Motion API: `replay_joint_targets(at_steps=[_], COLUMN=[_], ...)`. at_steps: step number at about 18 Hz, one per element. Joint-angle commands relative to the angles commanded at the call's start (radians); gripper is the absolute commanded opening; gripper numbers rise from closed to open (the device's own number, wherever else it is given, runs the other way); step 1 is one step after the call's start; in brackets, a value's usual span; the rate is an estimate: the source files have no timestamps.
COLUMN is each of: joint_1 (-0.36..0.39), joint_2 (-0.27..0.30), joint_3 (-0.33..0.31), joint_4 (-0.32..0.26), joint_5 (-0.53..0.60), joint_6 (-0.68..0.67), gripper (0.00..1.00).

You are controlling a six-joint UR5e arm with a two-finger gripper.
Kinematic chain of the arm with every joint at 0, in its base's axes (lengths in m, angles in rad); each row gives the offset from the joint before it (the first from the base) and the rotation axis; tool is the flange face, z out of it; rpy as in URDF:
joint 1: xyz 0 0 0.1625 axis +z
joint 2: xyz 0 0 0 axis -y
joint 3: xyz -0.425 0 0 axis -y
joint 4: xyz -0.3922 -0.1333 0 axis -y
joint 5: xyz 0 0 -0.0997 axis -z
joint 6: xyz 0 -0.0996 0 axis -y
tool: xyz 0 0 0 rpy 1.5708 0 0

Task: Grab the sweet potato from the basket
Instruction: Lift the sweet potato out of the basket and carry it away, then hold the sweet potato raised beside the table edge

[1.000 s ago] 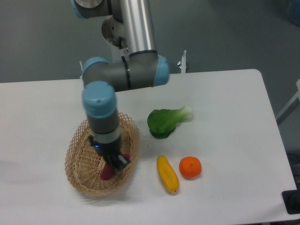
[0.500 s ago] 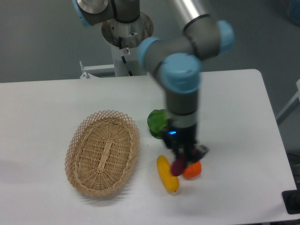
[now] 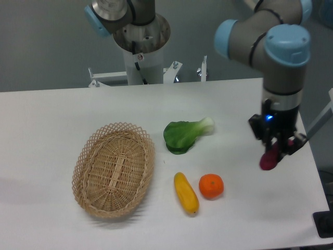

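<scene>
A: Item one, the tool?

B: Gripper [image 3: 277,151], right of frame at mid height, hanging from the arm's vertical wrist. Fingers pinched on the sweet potato [image 3: 269,159]. Only the lower, reddish-purple end shows, poking out below and a little to the left of the fingers.

A: Item two, the sweet potato's place?

B: In the gripper, over the right part of the table [image 3: 62,112], near its right edge. Whether it is clear of the tabletop or touching it cannot be told from this single view; I judge it raised. Long axis tilted, lower end toward the bottom left of the frame.

A: Item three, the basket?

B: Basket [image 3: 83,161], lower left of frame, oval, wicker, nothing in it. Well apart from the gripper, with the other produce between them.

A: Other stock?

B: Green leafy vegetable [image 3: 183,135] at centre; yellow vegetable [image 3: 186,193] and orange fruit [image 3: 211,186] just beside each other, below centre. All loose on the table.

A: Governing relation?

B: Tuber lies directly below the fingers, held across its upper part, so most of its visible length hangs free. I judge the pick itself done. Any further move turns on that grip: a short hold on a tapered body could let it pivot or slip.
</scene>
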Motion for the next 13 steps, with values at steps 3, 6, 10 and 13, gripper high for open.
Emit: replay_joint_targets(at_steps=[3,6,10,13], joint_1=[0.003,0.009,0.009,0.009], joint_2=[-0.006,-0.009,-0.011,-0.011], joint_3=[0.0,-0.002,-0.002,-0.003], joint_4=[0.0,0.003,0.006,0.008], joint_5=[0.0,-0.002,-0.003,-0.012], joint_6=[0.002,0.002,0.0,-0.002], gripper=[0.24,0.24,0.24,0.24])
